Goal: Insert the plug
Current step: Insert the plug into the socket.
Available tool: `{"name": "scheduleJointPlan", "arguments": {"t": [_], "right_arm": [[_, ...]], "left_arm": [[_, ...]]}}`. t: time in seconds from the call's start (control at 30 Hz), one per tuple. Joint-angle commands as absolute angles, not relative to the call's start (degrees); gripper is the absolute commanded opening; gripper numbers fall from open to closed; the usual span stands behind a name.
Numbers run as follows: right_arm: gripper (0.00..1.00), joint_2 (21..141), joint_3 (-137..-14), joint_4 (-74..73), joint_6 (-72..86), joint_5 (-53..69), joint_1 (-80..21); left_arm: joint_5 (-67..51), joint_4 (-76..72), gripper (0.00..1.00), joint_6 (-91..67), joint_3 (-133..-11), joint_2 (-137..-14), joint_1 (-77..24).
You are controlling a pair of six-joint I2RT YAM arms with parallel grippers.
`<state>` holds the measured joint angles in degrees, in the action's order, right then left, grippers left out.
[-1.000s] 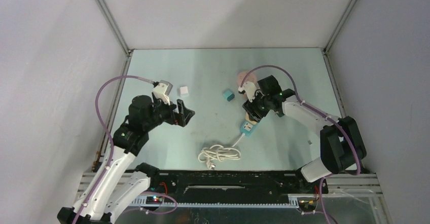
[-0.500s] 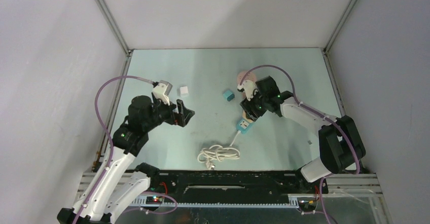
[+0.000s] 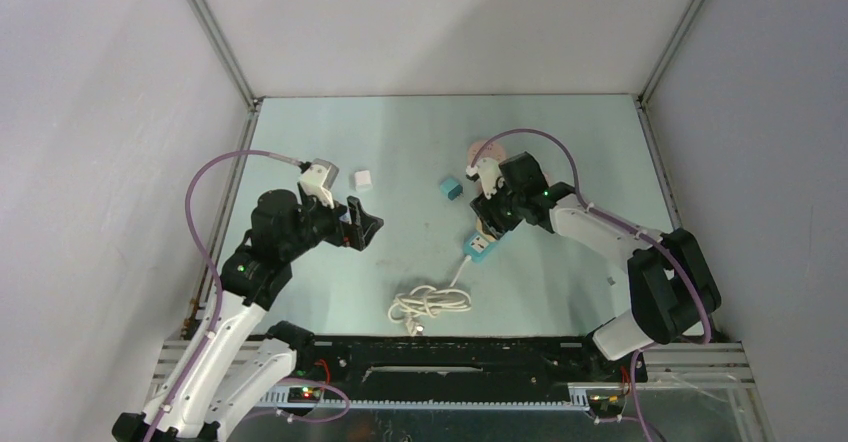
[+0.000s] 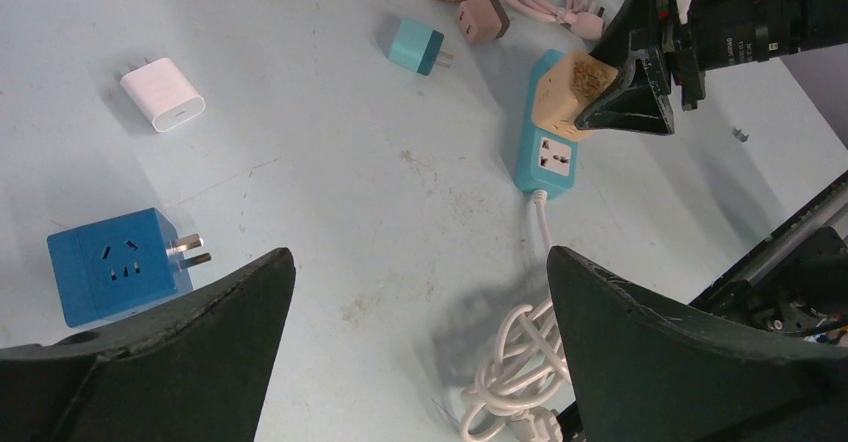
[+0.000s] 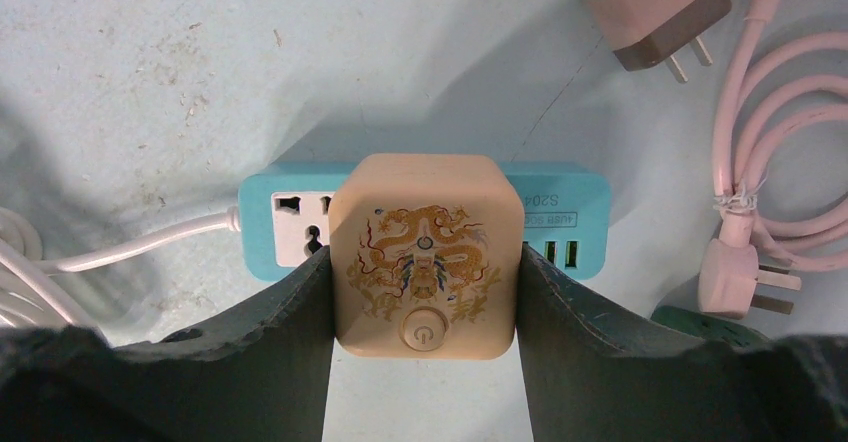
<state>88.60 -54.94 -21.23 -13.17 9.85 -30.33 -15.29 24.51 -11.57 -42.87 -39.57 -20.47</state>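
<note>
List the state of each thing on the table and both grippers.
beige plug: clamped by the right gripper, over the power strip; seated or not, cannot tell.
power strip: flat, end socket free.
white cord: coiled.
blue cube: loose, unplugged.
white charger: loose.
left gripper: open, empty.
right gripper: shut on the beige plug.

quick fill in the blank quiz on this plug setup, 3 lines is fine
1. The jaws of the right gripper are closed on a tan cube plug printed with a gold ____.
2. The teal power strip beneath that cube has a coiled cord coloured ____.
3. The jaws of the left gripper stand ____, holding nothing.

Missing words: dragon; white; open.
</note>
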Motion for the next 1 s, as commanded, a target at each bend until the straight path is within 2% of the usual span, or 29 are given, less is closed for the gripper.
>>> {"name": "scheduleJointPlan", "arguments": {"t": [0.0,0.87,0.97], "right_arm": [[0.00,94.3,-49.9,-29.5,-11.6,6.5,-31.0],[0.00,97.1,-50.5,-30.1,-12.7,5.2,-32.8],[0.12,96.2,-50.5,-30.1,-12.3,5.1,-32.8]], "left_arm": [[-15.0,22.3,1.00,-11.5,-41.9,-38.8,-20.0],[-11.5,21.7,1.00,-13.3,-43.0,-39.3,-19.6],[-11.0,21.9,1.00,-13.6,-43.5,-39.7,-19.6]]}}
